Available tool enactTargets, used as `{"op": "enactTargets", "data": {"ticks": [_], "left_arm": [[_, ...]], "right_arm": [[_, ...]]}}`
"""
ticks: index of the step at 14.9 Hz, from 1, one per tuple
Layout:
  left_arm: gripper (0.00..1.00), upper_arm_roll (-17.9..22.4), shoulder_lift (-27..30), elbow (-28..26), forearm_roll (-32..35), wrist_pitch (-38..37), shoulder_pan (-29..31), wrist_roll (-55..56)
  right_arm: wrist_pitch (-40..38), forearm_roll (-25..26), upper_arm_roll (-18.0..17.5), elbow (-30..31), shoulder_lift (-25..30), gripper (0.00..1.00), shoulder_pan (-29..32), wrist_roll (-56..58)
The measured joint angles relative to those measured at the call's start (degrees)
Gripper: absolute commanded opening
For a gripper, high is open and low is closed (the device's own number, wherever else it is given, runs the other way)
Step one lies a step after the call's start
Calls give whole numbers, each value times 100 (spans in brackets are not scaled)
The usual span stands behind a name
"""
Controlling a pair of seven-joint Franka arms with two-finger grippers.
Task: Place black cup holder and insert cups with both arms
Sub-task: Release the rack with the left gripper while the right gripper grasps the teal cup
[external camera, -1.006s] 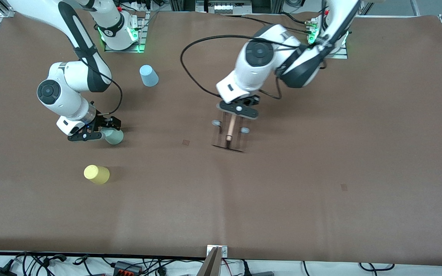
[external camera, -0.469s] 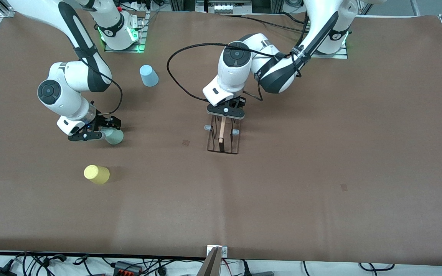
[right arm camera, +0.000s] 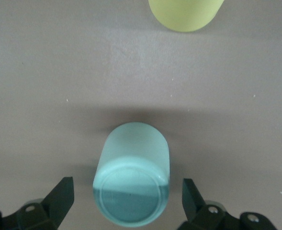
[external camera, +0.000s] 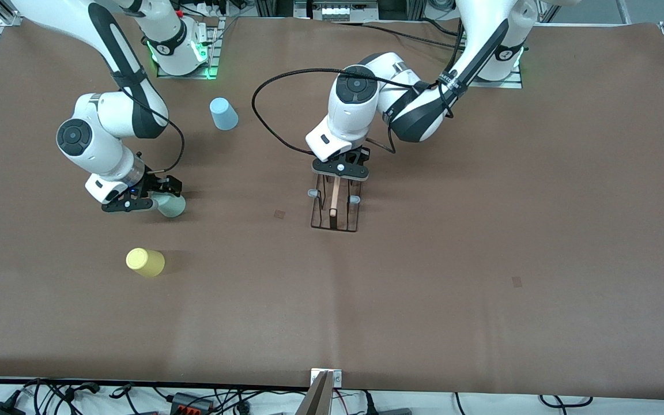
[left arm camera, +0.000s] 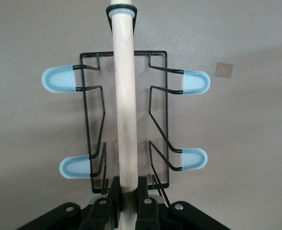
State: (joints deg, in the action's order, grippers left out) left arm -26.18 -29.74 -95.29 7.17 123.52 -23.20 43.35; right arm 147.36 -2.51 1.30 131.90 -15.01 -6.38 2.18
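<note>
Two hands were busy: the left hand (external camera: 338,169) stayed clamped on the black cup holder's (external camera: 335,208) wooden rod (left arm camera: 124,105), apparently seated mid-bench and due for release, while the right hand (right arm camera: 126,201), fingers apart, straddled the mint cup (right arm camera: 132,177), needing closure.

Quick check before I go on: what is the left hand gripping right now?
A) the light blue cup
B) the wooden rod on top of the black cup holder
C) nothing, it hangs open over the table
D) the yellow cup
B: the left hand is shut on the wooden rod of the black cup holder, as the left wrist view shows.
</note>
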Motion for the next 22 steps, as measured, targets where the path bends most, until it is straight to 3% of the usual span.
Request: {"op": "enactTargets", "data": {"ticks": [1,10,13,17,18,22], "left_arm": [[99,0,-2,0,0,0,0,1],[100,-1,157,250,273,-250,161,-2],[100,-2,375,728,273,-1227,360,-161],[100,12,529,1396,276,-2511,921,-1185],[100,22,529,1436,279,-2681,1158,-1546],[100,75,493,1438,287,-3008,2279,-3167]], "right_arm": [[40,0,0,0,-23,100,0,0],[72,0,0,3,-127,100,0,0],[77,0,0,3,-127,72,-1,0],[83,0,1,-1,-111,39,-1,-1],[82,0,1,0,-104,34,-2,-1],[107,0,0,-18,-88,30,-3,-1]]}}
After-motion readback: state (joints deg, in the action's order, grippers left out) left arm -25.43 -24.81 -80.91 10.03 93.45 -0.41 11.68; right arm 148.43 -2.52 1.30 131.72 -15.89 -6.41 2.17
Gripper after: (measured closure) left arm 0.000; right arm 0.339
